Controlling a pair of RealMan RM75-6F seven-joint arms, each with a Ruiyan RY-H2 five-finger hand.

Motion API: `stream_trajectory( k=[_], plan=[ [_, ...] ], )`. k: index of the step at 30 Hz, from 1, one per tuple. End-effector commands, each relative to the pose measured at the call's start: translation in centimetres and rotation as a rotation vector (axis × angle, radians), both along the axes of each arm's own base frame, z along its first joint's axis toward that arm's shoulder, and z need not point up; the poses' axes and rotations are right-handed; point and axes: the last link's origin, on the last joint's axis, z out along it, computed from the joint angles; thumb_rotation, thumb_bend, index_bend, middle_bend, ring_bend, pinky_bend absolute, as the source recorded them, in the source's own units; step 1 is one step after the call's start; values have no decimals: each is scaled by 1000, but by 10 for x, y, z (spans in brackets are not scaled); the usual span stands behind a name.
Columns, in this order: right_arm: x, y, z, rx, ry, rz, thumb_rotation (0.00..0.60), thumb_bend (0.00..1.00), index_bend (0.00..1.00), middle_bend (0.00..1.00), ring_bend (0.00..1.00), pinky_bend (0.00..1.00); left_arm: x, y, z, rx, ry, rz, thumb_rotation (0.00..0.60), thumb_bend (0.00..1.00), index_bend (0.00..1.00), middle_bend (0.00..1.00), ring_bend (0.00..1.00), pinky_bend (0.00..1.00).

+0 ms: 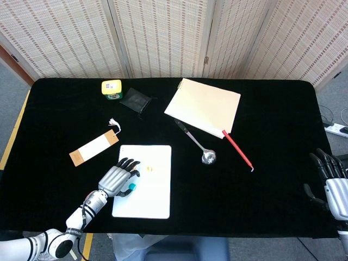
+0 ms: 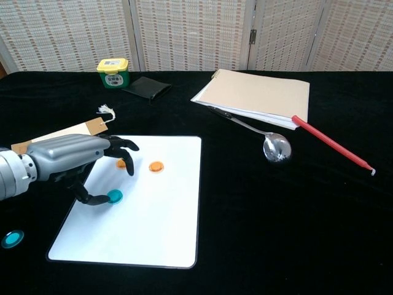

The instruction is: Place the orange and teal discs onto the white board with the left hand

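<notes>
— Left hand?
— Silver five-fingered left hand (image 2: 77, 161) hovering over the flat white rectangular board (image 2: 166, 227), fingers spread, holding nothing; thumb tip just beside a small round teal disc (image 2: 114, 196) lying on the board.
— Other discs?
— Two small round orange discs on the board: one (image 2: 156, 166) in plain sight, one (image 2: 121, 164) half hidden behind the fingers. Second teal disc (image 2: 11, 238) off the board, on the black tablecloth (image 2: 276, 233) near the left edge.
— Right hand?
— Silver right hand (image 1: 333, 185) at the table's far right edge, fingers extended, apart, empty.
</notes>
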Motion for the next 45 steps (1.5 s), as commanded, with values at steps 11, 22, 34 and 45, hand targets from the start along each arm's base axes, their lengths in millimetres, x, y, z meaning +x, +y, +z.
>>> stream_trajectory(
  k=[11, 22, 34, 45],
  plan=[
    [4, -4, -4, 15, -1, 17, 600, 443, 28, 23, 0, 0, -41, -20, 48, 65, 51, -8, 600, 342, 429, 104, 0, 0],
    [12, -7, -6, 28, 8, 42, 600, 443, 28, 23, 0, 0, -85, -59, 65, 65, 69, 39, 600, 343, 432, 104, 0, 0],
    [14, -10, -7, 36, 12, 43, 600, 443, 27, 23, 0, 0, -111, -88, 65, 50, 61, 95, 600, 344, 432, 104, 0, 0],
    [15, -14, -9, 45, 12, 48, 600, 443, 27, 23, 0, 0, -117, -97, 56, 29, 53, 132, 600, 344, 438, 104, 0, 0]
  ],
)
